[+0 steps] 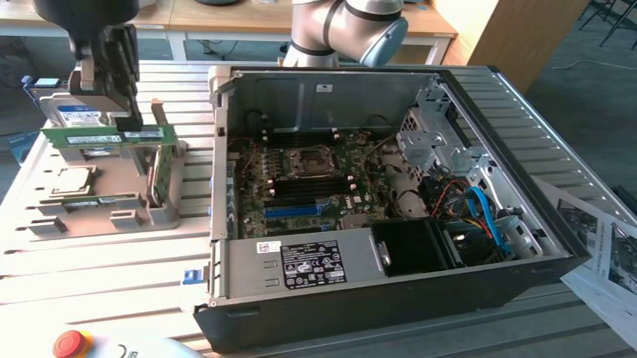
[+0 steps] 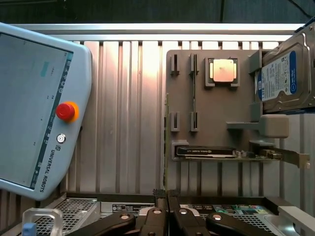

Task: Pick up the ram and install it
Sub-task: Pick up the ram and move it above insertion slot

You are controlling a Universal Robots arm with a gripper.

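The ram point(image 1: 100, 137), a long green circuit-board stick, hangs level above the grey parts holder point(image 1: 119, 212) at the exterior view's left. My gripper point(image 1: 127, 123) comes down from above and is shut on the stick's upper edge near its middle. In the wrist view the black fingertips point(image 2: 161, 196) are pressed together, with the gripper point(image 2: 167, 195) over the grey parts holder. The motherboard point(image 1: 309, 175) lies inside the case, with its long slots beside the processor socket.
On the holder sit a blue-labelled hard drive point(image 2: 285, 78), a square silver processor point(image 2: 222, 70), an expansion card point(image 2: 206, 151) and another thin stick point(image 2: 193, 91). A teach pendant with a red stop button point(image 2: 65, 111) lies on the slatted table. Papers point(image 1: 607, 261) lie at the exterior view's right.
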